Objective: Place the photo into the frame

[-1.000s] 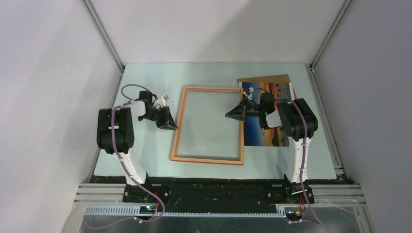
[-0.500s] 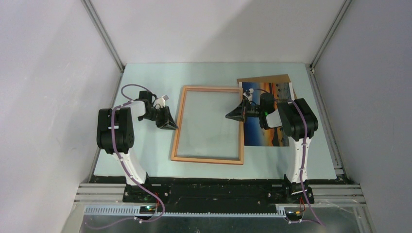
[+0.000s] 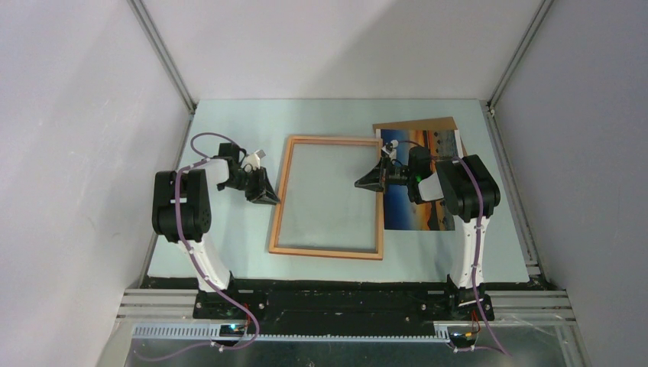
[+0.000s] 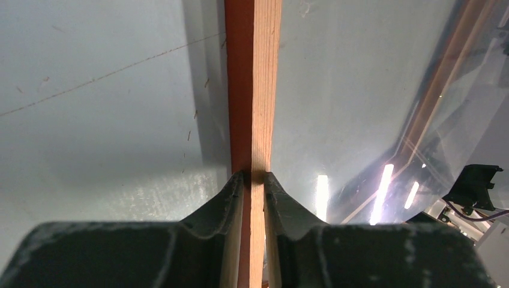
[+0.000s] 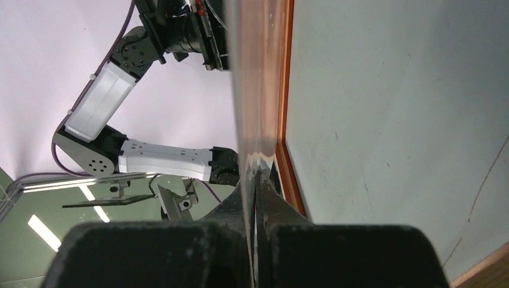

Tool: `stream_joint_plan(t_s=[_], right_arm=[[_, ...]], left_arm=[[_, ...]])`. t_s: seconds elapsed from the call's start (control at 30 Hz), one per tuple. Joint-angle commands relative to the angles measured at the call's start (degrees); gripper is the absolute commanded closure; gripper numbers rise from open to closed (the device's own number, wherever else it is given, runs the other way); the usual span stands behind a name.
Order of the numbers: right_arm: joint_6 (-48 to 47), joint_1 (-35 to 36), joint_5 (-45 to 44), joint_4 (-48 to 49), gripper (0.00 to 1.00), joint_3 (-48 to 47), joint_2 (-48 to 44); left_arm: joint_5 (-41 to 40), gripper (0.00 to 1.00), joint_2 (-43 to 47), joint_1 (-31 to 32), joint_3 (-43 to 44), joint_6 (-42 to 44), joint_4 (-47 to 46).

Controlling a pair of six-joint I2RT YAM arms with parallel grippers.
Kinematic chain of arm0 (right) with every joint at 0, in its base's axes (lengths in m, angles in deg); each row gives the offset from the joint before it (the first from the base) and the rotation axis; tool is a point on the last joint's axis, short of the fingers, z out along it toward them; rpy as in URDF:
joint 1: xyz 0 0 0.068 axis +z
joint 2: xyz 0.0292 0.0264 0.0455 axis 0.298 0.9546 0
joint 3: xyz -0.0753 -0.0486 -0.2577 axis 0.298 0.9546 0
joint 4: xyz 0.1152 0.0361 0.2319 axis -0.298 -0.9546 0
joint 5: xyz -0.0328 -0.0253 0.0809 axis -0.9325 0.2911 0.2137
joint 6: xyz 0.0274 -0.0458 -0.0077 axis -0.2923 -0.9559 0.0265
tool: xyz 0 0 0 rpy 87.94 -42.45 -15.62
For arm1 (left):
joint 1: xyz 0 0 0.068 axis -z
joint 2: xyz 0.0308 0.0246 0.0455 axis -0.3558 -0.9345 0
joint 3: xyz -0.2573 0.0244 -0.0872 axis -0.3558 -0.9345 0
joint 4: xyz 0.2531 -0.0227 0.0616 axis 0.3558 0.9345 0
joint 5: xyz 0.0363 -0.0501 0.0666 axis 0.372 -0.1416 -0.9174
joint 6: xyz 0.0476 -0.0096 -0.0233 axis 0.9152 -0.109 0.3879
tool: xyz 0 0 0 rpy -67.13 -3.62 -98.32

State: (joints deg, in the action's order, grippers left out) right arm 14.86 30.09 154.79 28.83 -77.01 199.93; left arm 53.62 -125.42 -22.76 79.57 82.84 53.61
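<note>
Grey walls box in a pale blue table (image 3: 229,122), where the frame (image 3: 327,250) lies flat between the two tools. The left tool (image 3: 269,197) is clamped on its left rail and the right tool (image 3: 361,182) is pinched on the edge of a clear sheet, held up over the frame. The photo (image 3: 409,215) lies face up behind the right tool, partly over a brown backing board (image 3: 416,124). No writing is legible.
</note>
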Motion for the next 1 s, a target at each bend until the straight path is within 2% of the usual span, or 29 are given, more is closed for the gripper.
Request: stream_joint_plan(t_s=[0.0,0.6,0.97], right_arm=[[-1.26,1.12,2.84,0.02,1.00,-1.29,-1.37],[-2.77,1.56,3.22,-0.05,1.00,-2.01,-1.26],[-13.01,0.93,1.26,-13.63,1.00,-3.27,-2.37]], left_arm=[[-0.61,0.78,0.92,0.59,-0.74,1.41,-0.83],[-0.40,0.78,0.83,0.59,-0.78,1.46,-0.89],[-0.07,0.78,0.93,0.59,-0.82,1.42,-0.90]])
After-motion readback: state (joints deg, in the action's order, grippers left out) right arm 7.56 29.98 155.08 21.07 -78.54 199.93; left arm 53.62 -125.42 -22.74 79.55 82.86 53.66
